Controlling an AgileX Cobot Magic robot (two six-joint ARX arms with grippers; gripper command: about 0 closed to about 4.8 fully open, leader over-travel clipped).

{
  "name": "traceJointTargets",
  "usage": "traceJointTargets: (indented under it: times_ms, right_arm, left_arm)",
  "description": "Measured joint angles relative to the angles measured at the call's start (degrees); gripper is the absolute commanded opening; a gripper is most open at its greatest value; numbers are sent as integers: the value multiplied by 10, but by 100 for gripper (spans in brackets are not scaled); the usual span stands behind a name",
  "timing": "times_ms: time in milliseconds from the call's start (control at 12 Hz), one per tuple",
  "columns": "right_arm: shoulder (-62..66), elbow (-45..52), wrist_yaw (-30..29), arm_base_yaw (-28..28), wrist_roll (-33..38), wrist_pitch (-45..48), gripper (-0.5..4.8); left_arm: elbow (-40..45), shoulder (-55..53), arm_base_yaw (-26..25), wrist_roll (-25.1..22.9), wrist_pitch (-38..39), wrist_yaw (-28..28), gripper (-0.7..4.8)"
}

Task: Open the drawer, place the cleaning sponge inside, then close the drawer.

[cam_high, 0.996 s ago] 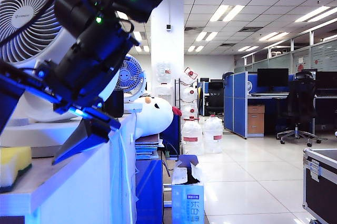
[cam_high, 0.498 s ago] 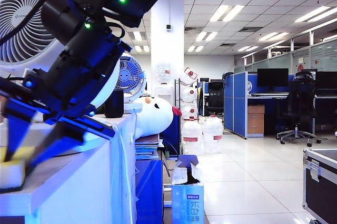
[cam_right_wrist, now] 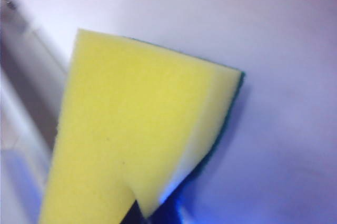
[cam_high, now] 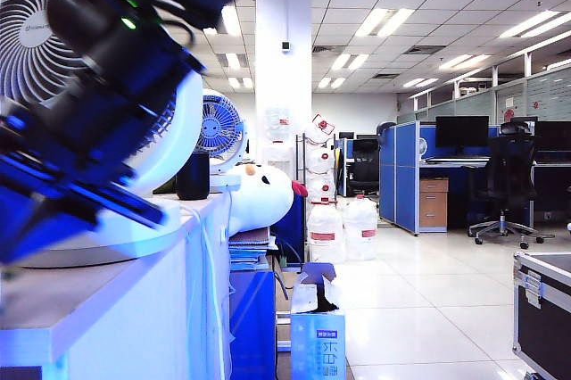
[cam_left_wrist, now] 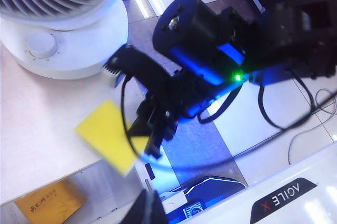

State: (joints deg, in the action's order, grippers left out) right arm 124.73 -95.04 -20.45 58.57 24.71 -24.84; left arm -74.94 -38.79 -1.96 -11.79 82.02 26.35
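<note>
The cleaning sponge (cam_left_wrist: 108,134) shows in the left wrist view as a tilted yellow slab at the lower left of the frame, over the pale tabletop (cam_left_wrist: 37,124) near its edge, with one corner pinched at the tip of the right gripper (cam_left_wrist: 152,140). In the right wrist view the sponge (cam_right_wrist: 131,129) fills most of the frame, its yellow face toward the camera and a thin dark green layer along its far edge; the gripper's jaws are clamped on its near end at the bottom of the frame.

In the exterior view the sponge is not visible. At the far left, the blurred black and blue right arm (cam_high: 98,121) crosses in front of the large white fan (cam_high: 169,130), which stands on the tabletop (cam_high: 98,291). Just right of it a dark cup (cam_high: 192,176) sits on the same surface, with a smaller fan (cam_high: 219,128) behind. Further right stand a white pillar (cam_high: 284,59) and water bottles (cam_high: 343,228) on the floor, then blue office partitions (cam_high: 400,175), and at the lower right corner a black case (cam_high: 542,318).

The left gripper is shut and holds nothing. In the left wrist view the fan's base (cam_left_wrist: 68,45) sits upper left, and an orange box (cam_left_wrist: 47,208) lies at the lower left below the table edge.
</note>
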Motion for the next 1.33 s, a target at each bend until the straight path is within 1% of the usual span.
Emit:
traceJointTargets:
  times_ms: [166,332,498,581,747,913,1328]
  right_arm:
    - [0,-7,-9,19,-25,2,-8]
    - [0,-7,-17,54,-89,-4,-9]
    - [3,-7,-16,60,-111,-10,-9]
    - [12,-7,-17,59,-112,-16,-9]
    - [40,-7,-43,59,-111,-23,-9]
    - [45,-9,-43,59,-108,-25,-9]
    - [118,-99,-52,60,-79,-30,-9]
  left_arm:
    - [0,0,0,0,0,0,-5]
    - [0,0,0,0,0,0,-5]
    - [0,0,0,0,0,0,-5]
    - [0,0,0,0,0,0,-5]
    - [0,0,0,0,0,0,-5]
    - [0,0,0,0,0,0,-5]
    - [0,1,0,0,0,0,-5]
